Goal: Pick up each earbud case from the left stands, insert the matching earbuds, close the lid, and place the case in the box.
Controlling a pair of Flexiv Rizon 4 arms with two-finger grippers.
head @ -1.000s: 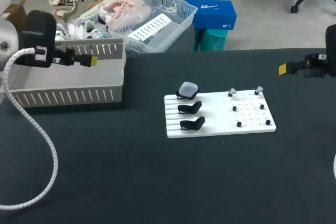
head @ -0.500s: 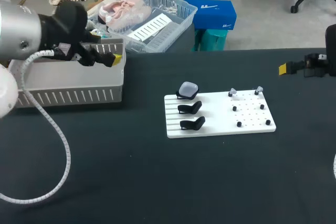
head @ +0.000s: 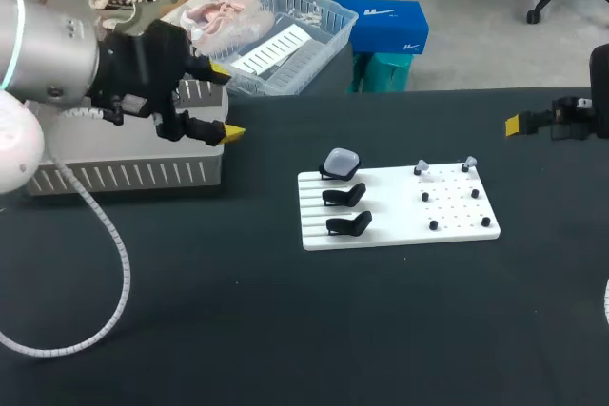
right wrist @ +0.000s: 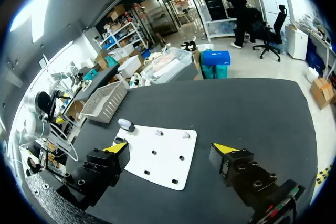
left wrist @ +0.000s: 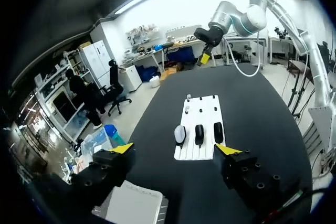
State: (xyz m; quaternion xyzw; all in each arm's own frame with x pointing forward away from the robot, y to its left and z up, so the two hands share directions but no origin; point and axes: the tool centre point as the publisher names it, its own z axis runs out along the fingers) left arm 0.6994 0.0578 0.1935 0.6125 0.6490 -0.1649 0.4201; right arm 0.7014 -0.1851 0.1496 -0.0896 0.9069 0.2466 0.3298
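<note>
1. In the head view the right arm was cut off at the edge, with only one yellow tip showing. The left arm hid much of the grey slotted box (head: 124,176).
2. The two earbuds (head: 422,168) (head: 468,164) were too small to make out beyond pale specks on the far pegs of the white board (head: 395,211).
3. One earbud case (head: 341,161), pale grey and rounded, sat on the farthest of three black stands (head: 347,225) at the board's left side. I could not tell whether its lid was fully shut.
4. The board lay near the middle of the black desk (head: 285,330), and the box stood at its far left.
5. The left pincer (head: 226,102) hung spread wide with nothing in it, over the box's corner nearest the board.
6. The right pincer (right wrist: 169,148) was also spread wide and held nothing. It was well apart from the board, at the desk's right.
</note>
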